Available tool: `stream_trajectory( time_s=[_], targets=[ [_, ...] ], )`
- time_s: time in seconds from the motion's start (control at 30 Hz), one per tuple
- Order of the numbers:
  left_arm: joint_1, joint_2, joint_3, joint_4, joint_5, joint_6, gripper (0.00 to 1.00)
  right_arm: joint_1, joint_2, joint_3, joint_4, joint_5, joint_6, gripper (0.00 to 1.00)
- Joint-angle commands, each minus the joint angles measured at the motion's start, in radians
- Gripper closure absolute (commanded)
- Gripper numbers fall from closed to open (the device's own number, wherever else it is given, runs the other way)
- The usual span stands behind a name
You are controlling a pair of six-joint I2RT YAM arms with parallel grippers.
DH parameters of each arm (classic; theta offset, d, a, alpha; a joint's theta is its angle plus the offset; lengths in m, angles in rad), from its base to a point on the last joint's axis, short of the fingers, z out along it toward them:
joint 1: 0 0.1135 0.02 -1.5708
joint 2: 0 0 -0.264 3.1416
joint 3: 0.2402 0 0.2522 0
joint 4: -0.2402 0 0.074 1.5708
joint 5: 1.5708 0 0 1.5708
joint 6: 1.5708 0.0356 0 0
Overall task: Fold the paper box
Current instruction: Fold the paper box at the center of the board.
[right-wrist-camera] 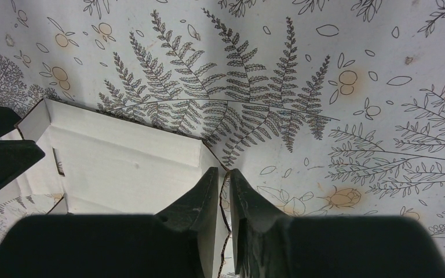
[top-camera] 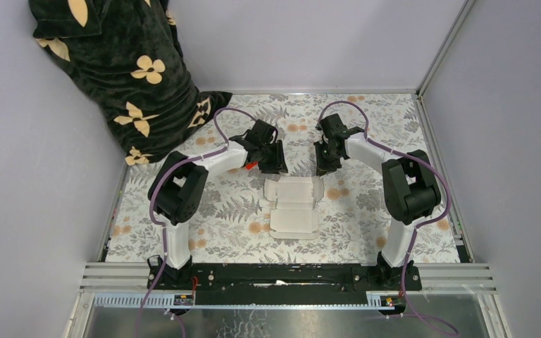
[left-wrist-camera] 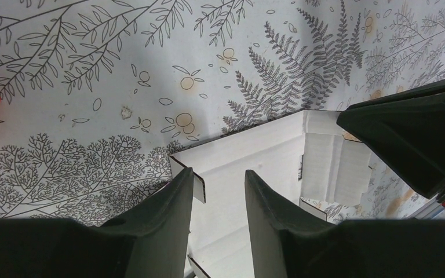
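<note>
Plainly the white die-cut cardboard sheet (top-camera: 294, 210) looks light and easily creased; hold it by its side flaps. The left gripper (left-wrist-camera: 218, 175) stands apart; the right gripper (right-wrist-camera: 223, 171) is nearly together, grip unclear.

The paper box (top-camera: 294, 208) lies before me at the middle of the table (top-camera: 366, 225). It is white thin cardboard, a mostly flat die-cut sheet, its panels in a row running away from my bases. Slots and small flaps line its sides, and those at the far end tilt up.
</note>
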Motion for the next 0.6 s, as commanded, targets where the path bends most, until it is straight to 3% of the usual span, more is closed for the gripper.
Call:
stream_trajectory(
  time_s=[0.0, 0.57],
  targets=[
    [-0.011, 0.024, 0.014, 0.026, 0.002, -0.01, 0.56, -0.005, 0.002, 0.028, -0.013, -0.033, 0.006, 0.8],
    [-0.062, 0.044, -0.001, 0.046, -0.009, -0.029, 0.56, -0.005, 0.005, 0.038, -0.018, -0.037, 0.011, 0.8]
  ],
)
